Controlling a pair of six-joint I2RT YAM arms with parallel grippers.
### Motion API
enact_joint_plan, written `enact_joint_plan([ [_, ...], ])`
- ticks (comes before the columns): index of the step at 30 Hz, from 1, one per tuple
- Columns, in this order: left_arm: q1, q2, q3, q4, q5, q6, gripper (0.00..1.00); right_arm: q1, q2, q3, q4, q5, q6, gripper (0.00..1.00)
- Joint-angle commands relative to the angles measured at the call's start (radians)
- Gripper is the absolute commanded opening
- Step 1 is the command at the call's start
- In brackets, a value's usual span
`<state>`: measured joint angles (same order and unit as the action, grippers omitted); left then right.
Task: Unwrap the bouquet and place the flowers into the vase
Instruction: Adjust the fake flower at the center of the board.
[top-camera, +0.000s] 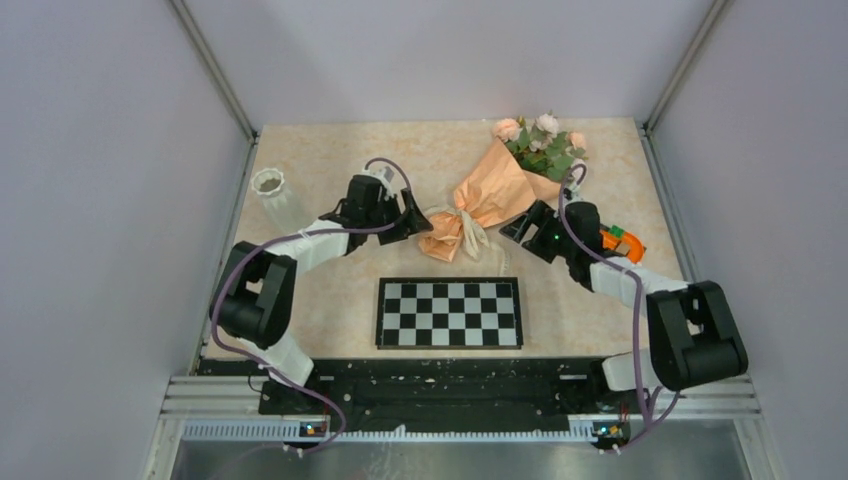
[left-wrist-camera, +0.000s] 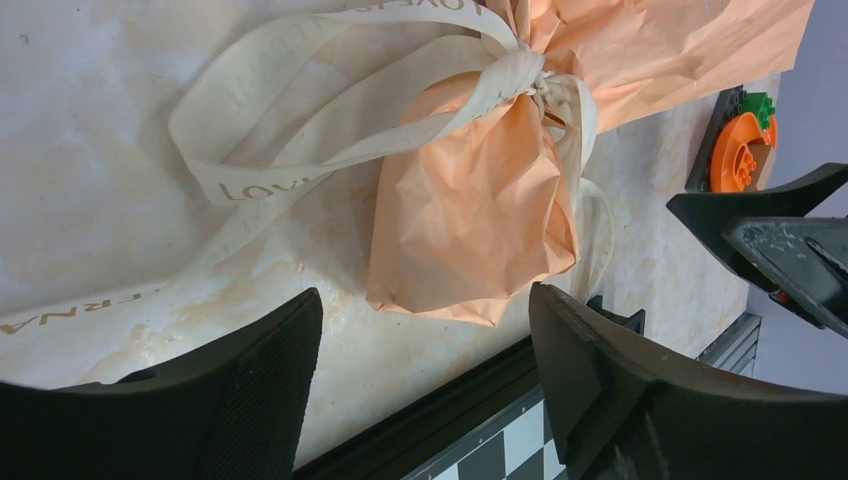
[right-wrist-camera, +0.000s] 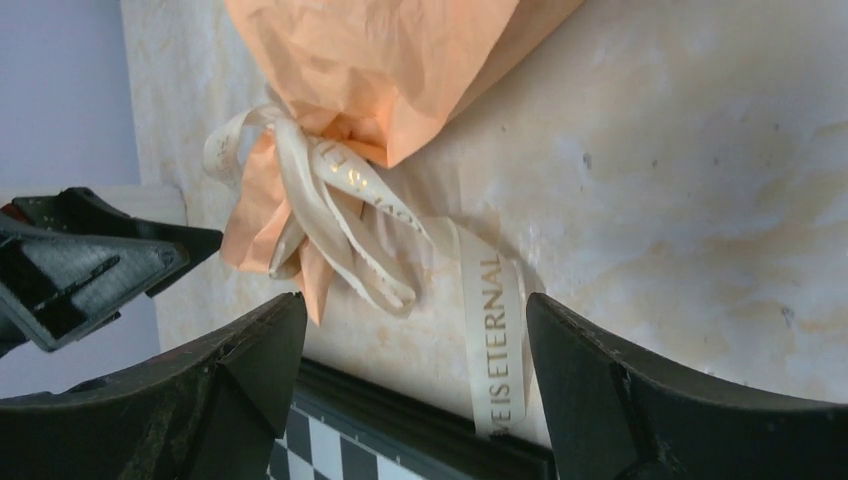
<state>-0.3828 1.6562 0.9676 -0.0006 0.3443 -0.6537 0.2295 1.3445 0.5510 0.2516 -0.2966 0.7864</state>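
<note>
Your left tool (top-camera: 415, 222) and right tool (top-camera: 517, 228) both stood with jaws wide apart and gripped nothing. They sat one on either side of the tied neck of the bouquet (top-camera: 497, 190). The bouquet lay on its side near the middle of the bench (top-camera: 330, 150), its blooms pointing to the far right corner and its gathered tail toward the checkerboard (top-camera: 448, 312). The vase (top-camera: 276, 197) stood upright well apart on the left.

The step in hand appeared to be undoing the ribbon (left-wrist-camera: 245, 187). To do it well, you needed one tool to pin the paper tail (left-wrist-camera: 470, 220) just below the knot while the other closed on a single free ribbon end, not a loop, and drew it away along the bench. Pulling a loop would likely have tightened the knot, and a high lift would have dragged the whole bundle.

The wrap was crinkled peach-orange paper, pinched tight at the neck and flaring out on both sides. The cream ribbon carried printed lettering and lay slack in several loops. The flowers (top-camera: 540, 140) showed pink and cream heads among green leaves, and their stems were hidden inside the cone.
</note>
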Motion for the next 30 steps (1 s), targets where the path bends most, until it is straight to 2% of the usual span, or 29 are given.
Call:
enact_joint_plan([
  [1, -0.001, 0.023, 0.041, 0.096, 0.018, -0.006, 0.77, 0.013, 0.102, 0.112, 0.094, 0.010, -0.036, 0.82],
  [13, 0.001, 0.112, 0.093, 0.078, 0.028, 0.010, 0.62, 0.012, 0.313, 0.291, 0.105, -0.007, -0.078, 0.71],
  [23, -0.016, 0.144, 0.081, 0.107, 0.072, 0.001, 0.39, 0.013, 0.441, 0.387, 0.109, -0.065, -0.149, 0.44],
  [27, -0.036, 0.149, 0.065, 0.123, 0.083, -0.010, 0.27, 0.014, 0.486, 0.429, 0.102, -0.099, -0.178, 0.36],
  [30, -0.056, 0.153, 0.055, 0.131, 0.087, -0.017, 0.19, 0.025, 0.525, 0.465, 0.088, -0.124, -0.204, 0.34],
])
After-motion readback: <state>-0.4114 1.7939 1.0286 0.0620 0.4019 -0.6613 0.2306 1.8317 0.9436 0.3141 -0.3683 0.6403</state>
